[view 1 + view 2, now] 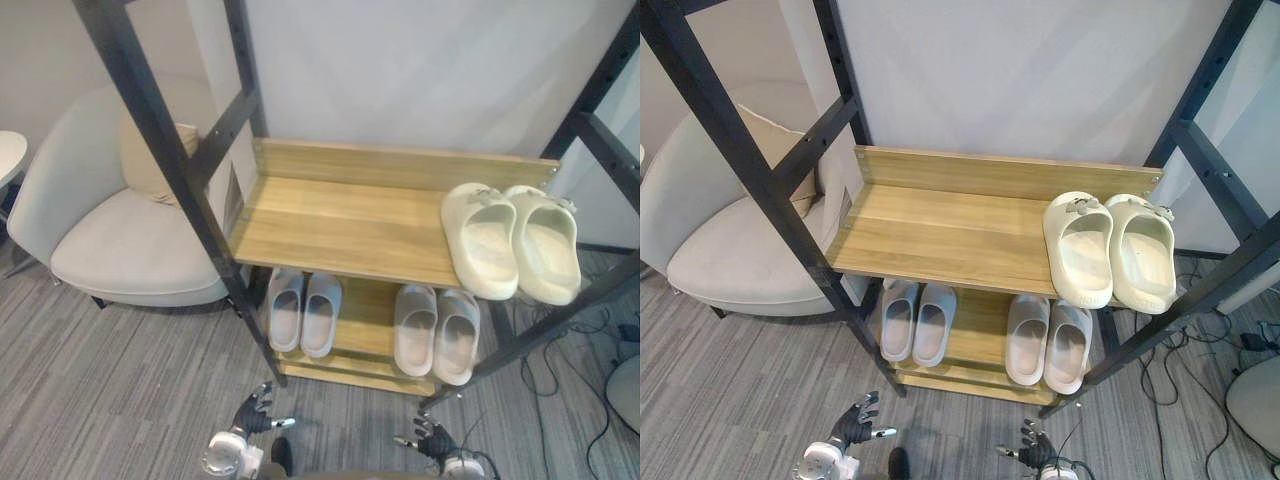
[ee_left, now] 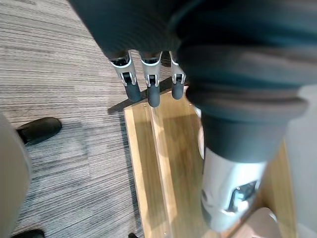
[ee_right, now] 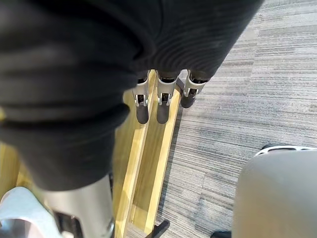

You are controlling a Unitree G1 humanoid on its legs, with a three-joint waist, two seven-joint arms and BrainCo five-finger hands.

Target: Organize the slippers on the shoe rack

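Cream slippers (image 1: 490, 245) atop rack (image 1: 340, 215), armchair (image 1: 120, 250) beside, left hand (image 1: 252, 410) and right hand (image 1: 432, 438) spread empty

Wood-look shelf (image 1: 340, 225); seemingly matt slippers (image 1: 510, 240)

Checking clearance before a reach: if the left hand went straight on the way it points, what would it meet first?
Probably the front edge of the bottom shelf, beside the dark frame leg; the left hand points there with straight fingers. The left grey slippers lie further in. Depth is unclear.
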